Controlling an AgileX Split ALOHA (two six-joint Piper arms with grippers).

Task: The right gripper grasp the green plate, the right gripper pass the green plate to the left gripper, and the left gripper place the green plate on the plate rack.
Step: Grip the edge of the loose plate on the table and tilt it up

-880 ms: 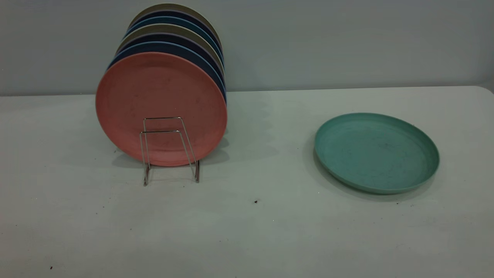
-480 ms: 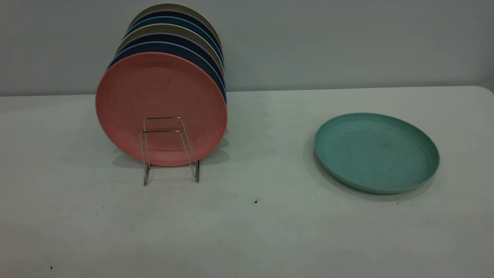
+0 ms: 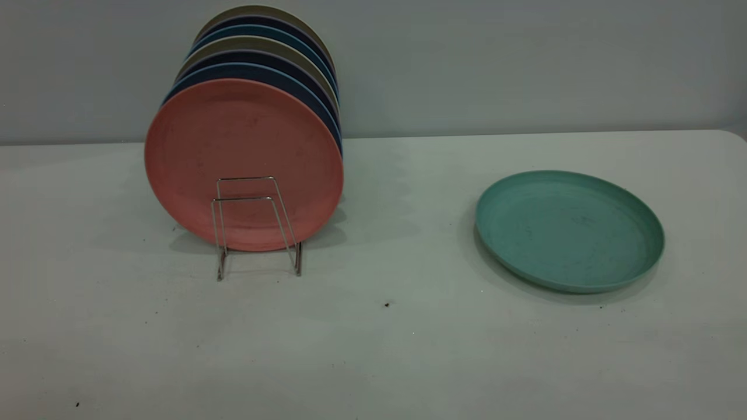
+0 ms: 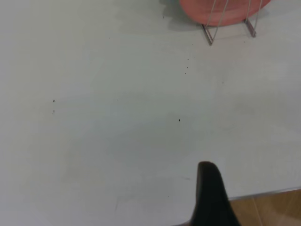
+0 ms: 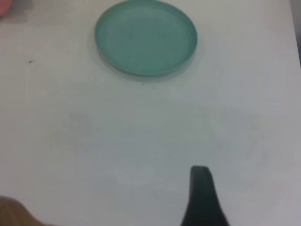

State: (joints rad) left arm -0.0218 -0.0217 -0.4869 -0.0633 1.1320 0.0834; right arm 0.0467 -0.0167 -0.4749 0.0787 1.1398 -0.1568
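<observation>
Right gripper [image 5: 203, 197] shows only one black finger in its wrist view, so its state cannot be told; it sits above bare table [image 3: 408, 350], well apart from the green plate [image 3: 569, 230]. Left gripper [image 4: 211, 197] is likewise undeterminable. The green plate is round, matte teal, low-rimmed, faintly scuffed, lying flat and face-up at the table's right side; being round, it has no long axis. Its position matches the earlier pictures. The plate rack [image 3: 257, 224] holds a salmon-pink plate [image 3: 242, 157] upright.
</observation>
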